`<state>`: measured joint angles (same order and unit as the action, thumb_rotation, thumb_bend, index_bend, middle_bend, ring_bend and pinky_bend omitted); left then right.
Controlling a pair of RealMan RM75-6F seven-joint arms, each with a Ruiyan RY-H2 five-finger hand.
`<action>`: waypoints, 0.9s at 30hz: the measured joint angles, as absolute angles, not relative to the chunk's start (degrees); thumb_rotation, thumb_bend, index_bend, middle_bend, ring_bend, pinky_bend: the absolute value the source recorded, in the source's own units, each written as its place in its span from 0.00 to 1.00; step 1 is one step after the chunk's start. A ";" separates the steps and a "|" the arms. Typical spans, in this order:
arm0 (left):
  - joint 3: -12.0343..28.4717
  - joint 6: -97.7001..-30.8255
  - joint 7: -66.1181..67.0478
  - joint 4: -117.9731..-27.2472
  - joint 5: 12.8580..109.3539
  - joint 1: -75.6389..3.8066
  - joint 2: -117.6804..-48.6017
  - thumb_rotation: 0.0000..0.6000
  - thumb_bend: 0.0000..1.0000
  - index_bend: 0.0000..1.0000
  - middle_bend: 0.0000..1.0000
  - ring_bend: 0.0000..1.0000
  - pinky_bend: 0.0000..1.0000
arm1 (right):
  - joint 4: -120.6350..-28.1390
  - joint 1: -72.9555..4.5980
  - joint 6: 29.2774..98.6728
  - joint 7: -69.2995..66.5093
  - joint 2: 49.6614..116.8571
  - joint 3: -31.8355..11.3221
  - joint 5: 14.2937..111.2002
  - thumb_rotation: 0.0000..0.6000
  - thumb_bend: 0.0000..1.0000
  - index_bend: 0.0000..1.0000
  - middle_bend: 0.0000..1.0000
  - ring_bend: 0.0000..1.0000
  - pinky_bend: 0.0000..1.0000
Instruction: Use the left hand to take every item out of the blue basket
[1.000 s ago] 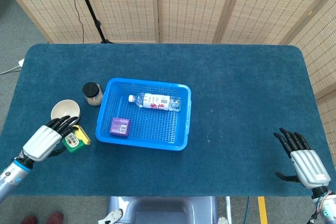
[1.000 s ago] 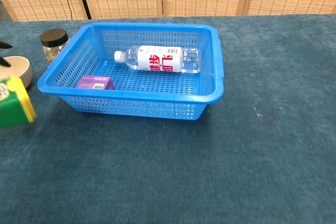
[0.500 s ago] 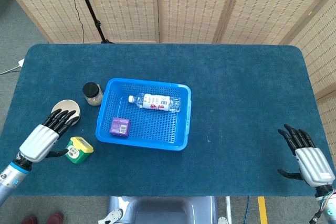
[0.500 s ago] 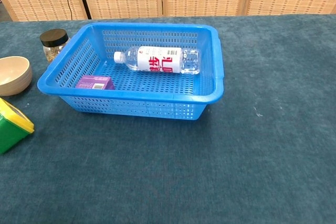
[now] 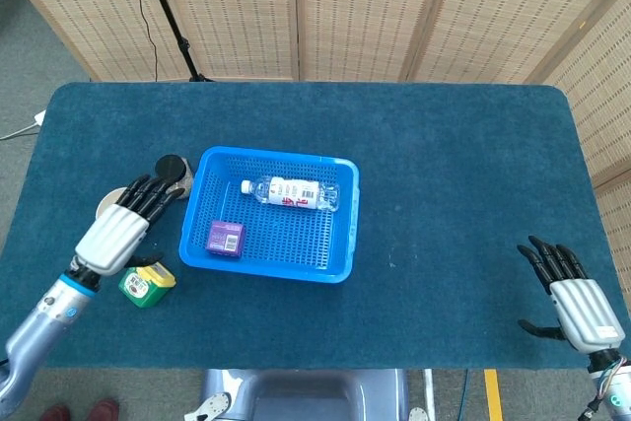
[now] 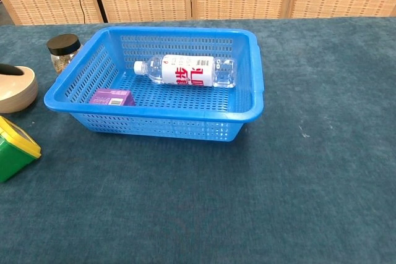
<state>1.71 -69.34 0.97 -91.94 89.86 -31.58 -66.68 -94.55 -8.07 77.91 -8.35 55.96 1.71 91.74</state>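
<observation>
While the left hand (image 5: 113, 234) hovers with fingers released, the bottle (image 5: 292, 192) lies crosswise in the blue basket (image 5: 340, 268), cap leftward.

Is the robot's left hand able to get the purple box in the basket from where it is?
Probably yes. The left hand is open and empty, just outside the blue basket. The purple box lies near that side with nothing on it. The hand only has to clear the rim.

The left hand (image 5: 120, 229) released the green container (image 5: 145, 283) onto the table (image 5: 444, 175), then rose, fingers spread, toward the blue basket (image 5: 345, 234).
</observation>
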 measured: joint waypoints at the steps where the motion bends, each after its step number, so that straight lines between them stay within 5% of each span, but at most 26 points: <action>1: 2.62 -67.39 2.10 -92.41 88.32 -32.74 -67.10 1.00 0.07 0.00 0.00 0.00 0.03 | -94.36 -8.15 77.69 -8.40 56.01 1.69 91.62 1.00 0.00 0.00 0.00 0.00 0.00; 11: 10.77 -51.94 16.50 -89.65 70.20 -45.22 -79.67 1.00 0.07 0.06 0.00 0.00 0.11 | -92.75 -9.24 75.11 -8.77 56.75 0.94 89.16 1.00 0.00 0.00 0.00 0.00 0.00; 27: 14.03 -43.79 24.19 -71.22 57.96 -55.97 -96.22 1.00 0.08 0.08 0.00 0.00 0.15 | -89.82 -11.04 70.33 -10.78 57.44 -1.28 83.00 1.00 0.00 0.00 0.00 0.00 0.00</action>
